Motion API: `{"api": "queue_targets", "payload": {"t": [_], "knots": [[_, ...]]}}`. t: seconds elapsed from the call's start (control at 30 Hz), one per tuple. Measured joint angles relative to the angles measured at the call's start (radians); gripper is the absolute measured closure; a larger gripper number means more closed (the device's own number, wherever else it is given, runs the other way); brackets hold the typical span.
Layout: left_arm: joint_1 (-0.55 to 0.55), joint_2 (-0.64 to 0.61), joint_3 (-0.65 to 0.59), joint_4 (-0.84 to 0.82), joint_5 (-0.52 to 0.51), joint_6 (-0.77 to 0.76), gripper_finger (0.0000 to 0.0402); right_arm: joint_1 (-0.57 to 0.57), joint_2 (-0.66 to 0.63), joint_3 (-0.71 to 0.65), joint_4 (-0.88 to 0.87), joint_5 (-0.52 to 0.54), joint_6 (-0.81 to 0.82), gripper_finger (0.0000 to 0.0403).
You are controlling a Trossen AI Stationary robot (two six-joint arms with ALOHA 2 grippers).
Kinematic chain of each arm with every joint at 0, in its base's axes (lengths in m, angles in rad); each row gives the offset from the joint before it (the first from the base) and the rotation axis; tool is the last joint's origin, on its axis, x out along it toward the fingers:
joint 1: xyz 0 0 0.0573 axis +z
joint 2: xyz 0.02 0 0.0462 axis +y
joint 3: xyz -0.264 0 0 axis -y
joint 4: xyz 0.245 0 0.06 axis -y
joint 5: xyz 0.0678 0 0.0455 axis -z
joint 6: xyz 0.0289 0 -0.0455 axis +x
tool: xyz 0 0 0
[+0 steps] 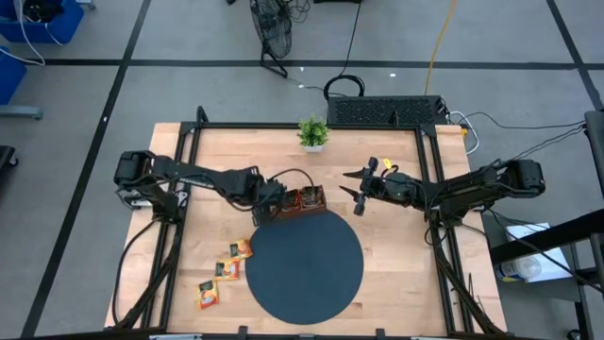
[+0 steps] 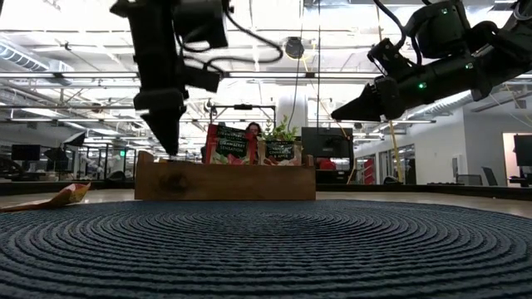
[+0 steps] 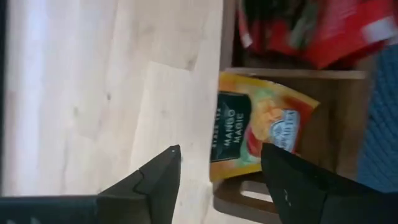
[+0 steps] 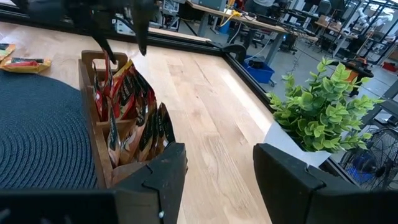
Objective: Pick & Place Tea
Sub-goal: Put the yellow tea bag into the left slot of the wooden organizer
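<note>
Pale wooden table [image 1: 396, 255] on a grey floor, carrying a dark round mat [image 1: 304, 266]. Left gripper [image 3: 217, 174] poised above the left end of the wooden tray [image 1: 298, 202], fingers spread, holding nothing; directly beneath, one yellow-orange tea sachet [image 3: 258, 130] lying in the end compartment. Red sachets [image 4: 124, 93] standing upright in the neighbouring compartment, darker ones [image 4: 152, 134] in the last. Three more sachets [image 1: 225, 271] loose on the table left of the mat. Right gripper [image 1: 357, 189] raised just right of the tray, fingers parted, empty. Potted plant [image 1: 313, 132] near the far table edge.
</note>
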Motion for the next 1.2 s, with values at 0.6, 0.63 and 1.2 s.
{"api": "queue_targets", "payload": {"t": [0.6,0.63,1.2], "knots": [[0.078,0.000,-0.067,0.141,0.204,0.129,0.0178,0.000,0.000,0.000,-0.013,0.000,-0.002,0.0230],[0.078,0.000,-0.067,0.142,0.222,0.129,0.0179,0.000,0.000,0.000,-0.013,0.000,-0.002,0.0230],[0.078,0.001,-0.067,0.143,0.321,0.168,0.0219,0.000,0.000,0.000,-0.013,0.000,-0.003,0.0234]]}}
